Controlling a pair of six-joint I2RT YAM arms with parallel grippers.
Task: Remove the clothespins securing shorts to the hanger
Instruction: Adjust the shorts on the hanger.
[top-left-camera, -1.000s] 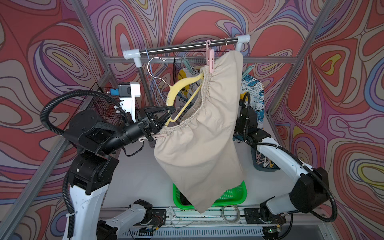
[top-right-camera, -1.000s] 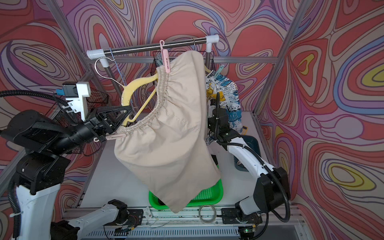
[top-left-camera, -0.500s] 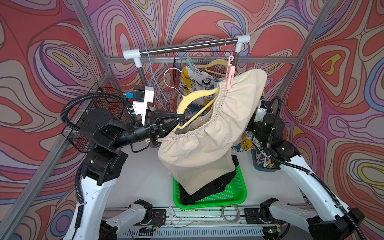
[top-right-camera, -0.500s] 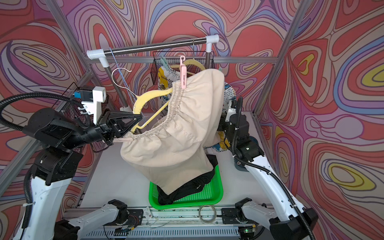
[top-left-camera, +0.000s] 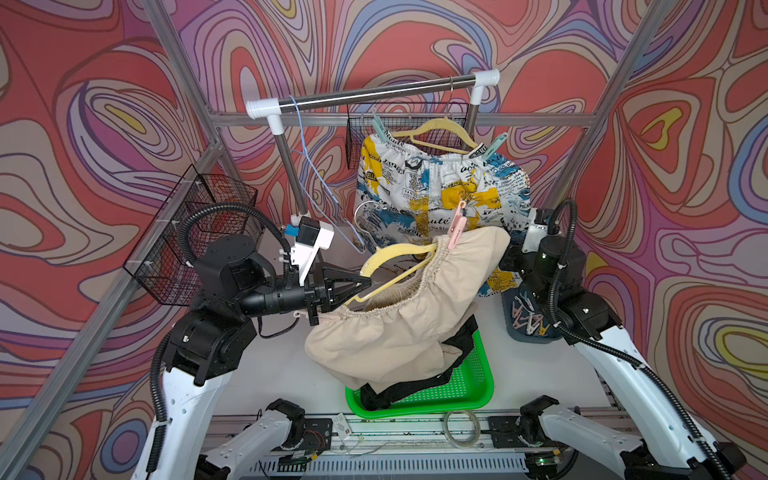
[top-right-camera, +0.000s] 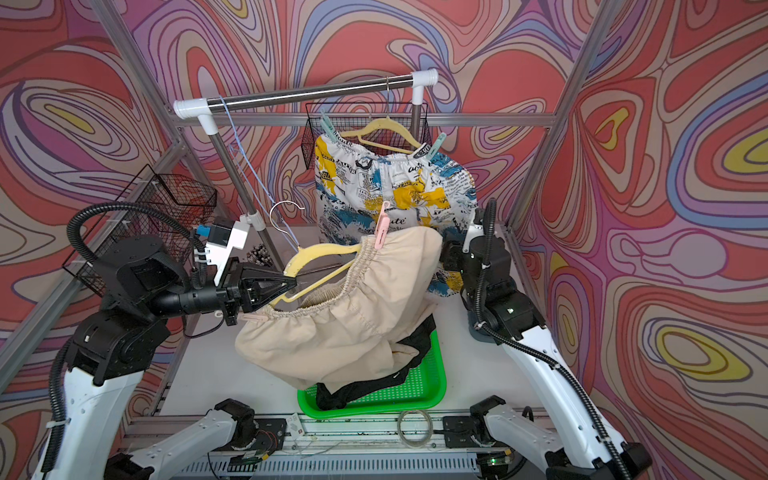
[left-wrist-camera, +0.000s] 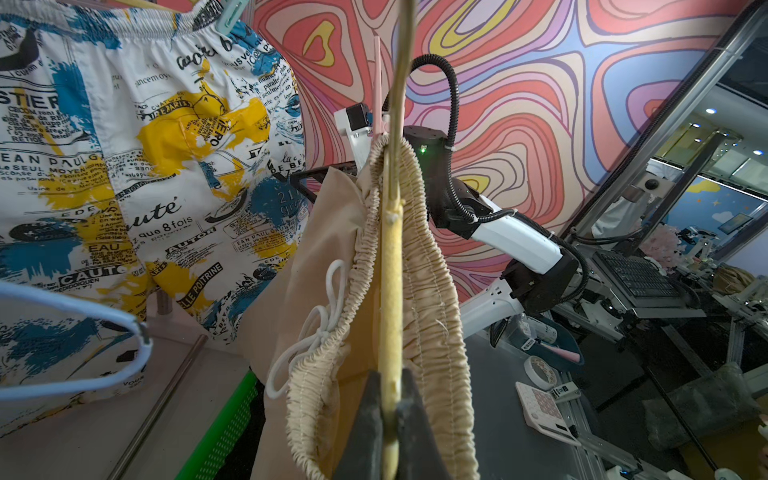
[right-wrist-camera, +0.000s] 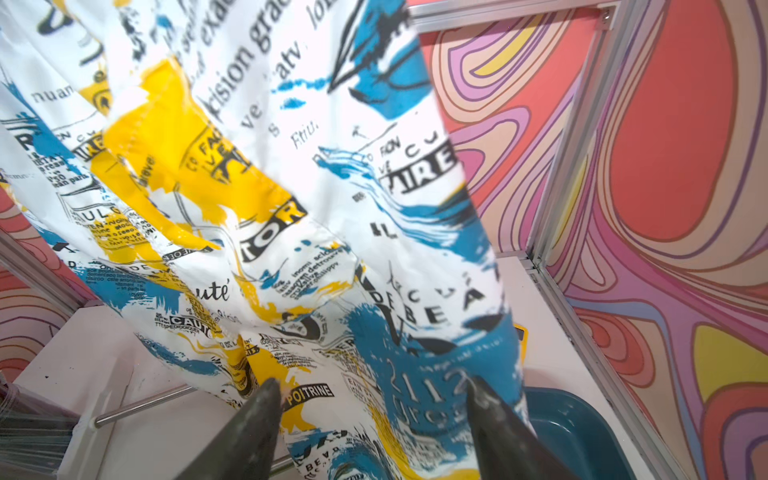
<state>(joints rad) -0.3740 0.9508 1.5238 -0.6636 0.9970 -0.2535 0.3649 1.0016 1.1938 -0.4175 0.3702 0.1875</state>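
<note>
My left gripper (top-left-camera: 368, 282) (left-wrist-camera: 390, 399) is shut on the yellow hanger (top-left-camera: 395, 252) (left-wrist-camera: 390, 270), which carries the beige shorts (top-left-camera: 399, 332) (top-right-camera: 332, 332). A pink clothespin (top-left-camera: 457, 224) (top-right-camera: 382, 226) (left-wrist-camera: 377, 83) pins the waistband at the hanger's far end. The shorts' legs sag onto black shorts (top-left-camera: 386, 392) in the green tray (top-left-camera: 473, 382). Printed shorts (top-left-camera: 436, 183) hang from a second hanger under two mint-green clothespins (top-left-camera: 379, 126) (top-left-camera: 496, 143). My right gripper (right-wrist-camera: 372, 386) is open against the printed cloth (right-wrist-camera: 291, 208), just right of the beige shorts in both top views.
The rail (top-left-camera: 374, 93) spans the back, with a bare pale-blue wire hanger (top-left-camera: 316, 174) on it. A wire basket (top-left-camera: 195, 245) hangs on the left frame. A blue bin (top-left-camera: 528, 324) with loose clothespins sits under my right arm (top-left-camera: 548, 257).
The left gripper has brought the hanger and beige shorts down from the rail, and the legs now rest on the tray. The right arm has drawn back to the right.
</note>
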